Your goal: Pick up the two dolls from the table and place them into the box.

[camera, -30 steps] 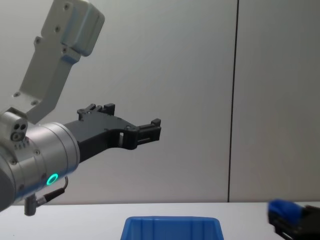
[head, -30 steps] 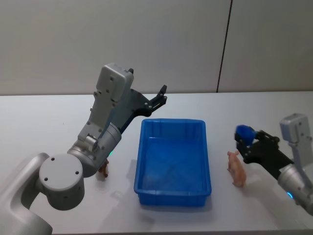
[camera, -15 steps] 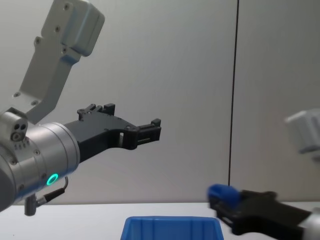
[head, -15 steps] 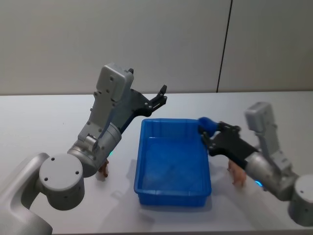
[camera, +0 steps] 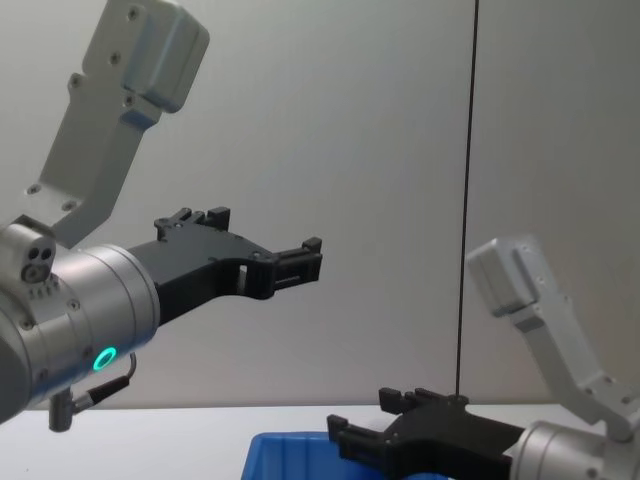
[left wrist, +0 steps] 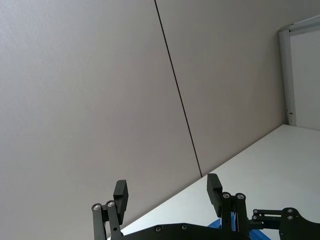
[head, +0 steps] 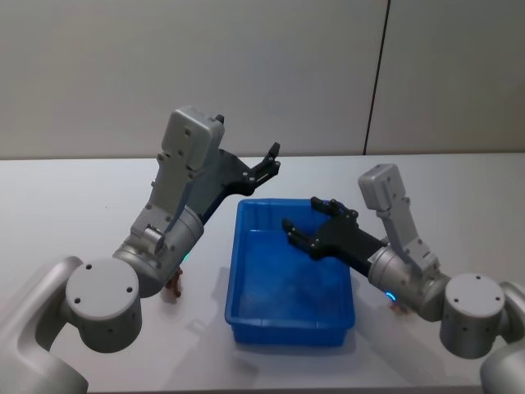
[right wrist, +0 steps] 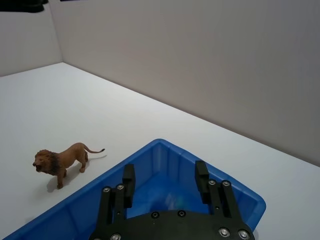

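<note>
A small brown lion doll (right wrist: 62, 159) stands on the white table (head: 66, 213) to the left of the blue box (head: 246, 316). In the head view the doll (head: 173, 286) is mostly hidden behind my left arm. My right gripper (head: 308, 226) hovers open over the box's far half, and its fingers (right wrist: 128, 185) hold nothing. A sliver of a pink figure (head: 397, 307) peeks out from behind my right arm, to the right of the box. My left gripper (head: 267, 164) is raised open above the box's far left corner, pointing at the wall.
The blue box's rim (camera: 290, 445) shows at the bottom of the chest view, with my right gripper (camera: 362, 418) just above it and my left gripper (camera: 300, 262) higher up. A grey wall stands behind the table.
My right gripper has swung from the table on the right to over the box. The blue thing at its tip is gone and its fingers are spread. The left arm has not moved.
</note>
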Action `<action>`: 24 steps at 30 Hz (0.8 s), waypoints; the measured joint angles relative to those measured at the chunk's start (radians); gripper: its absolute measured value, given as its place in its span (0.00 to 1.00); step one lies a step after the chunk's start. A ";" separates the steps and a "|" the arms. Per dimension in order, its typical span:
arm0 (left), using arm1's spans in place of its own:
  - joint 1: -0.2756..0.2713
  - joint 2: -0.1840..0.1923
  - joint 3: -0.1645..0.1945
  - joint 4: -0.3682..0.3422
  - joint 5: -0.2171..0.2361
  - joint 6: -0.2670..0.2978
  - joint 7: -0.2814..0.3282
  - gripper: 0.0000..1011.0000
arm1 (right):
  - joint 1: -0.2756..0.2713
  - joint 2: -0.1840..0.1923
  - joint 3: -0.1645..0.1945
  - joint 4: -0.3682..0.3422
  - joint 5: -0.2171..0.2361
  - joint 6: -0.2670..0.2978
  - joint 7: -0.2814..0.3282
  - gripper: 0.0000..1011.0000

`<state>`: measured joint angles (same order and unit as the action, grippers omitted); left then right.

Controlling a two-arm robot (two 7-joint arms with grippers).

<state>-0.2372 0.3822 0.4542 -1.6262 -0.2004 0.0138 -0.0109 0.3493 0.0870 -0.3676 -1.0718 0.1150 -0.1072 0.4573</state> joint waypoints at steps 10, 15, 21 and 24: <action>0.000 0.000 0.000 0.000 0.000 0.000 0.000 0.99 | -0.007 -0.003 -0.005 -0.011 -0.010 0.034 -0.066 0.93; 0.000 0.000 0.000 0.000 0.000 0.000 0.000 0.99 | -0.050 0.016 -0.002 -0.070 -0.011 0.072 -0.138 0.99; 0.000 0.000 0.000 0.000 0.000 0.000 0.000 0.99 | -0.100 0.040 0.004 -0.144 -0.003 0.111 -0.208 0.99; 0.000 0.000 0.000 0.000 0.000 0.000 0.000 0.99 | -0.140 0.060 0.009 -0.197 0.009 0.143 -0.263 0.99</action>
<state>-0.2371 0.3821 0.4542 -1.6262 -0.2004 0.0138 -0.0109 0.2096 0.1466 -0.3587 -1.2689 0.1242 0.0357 0.1941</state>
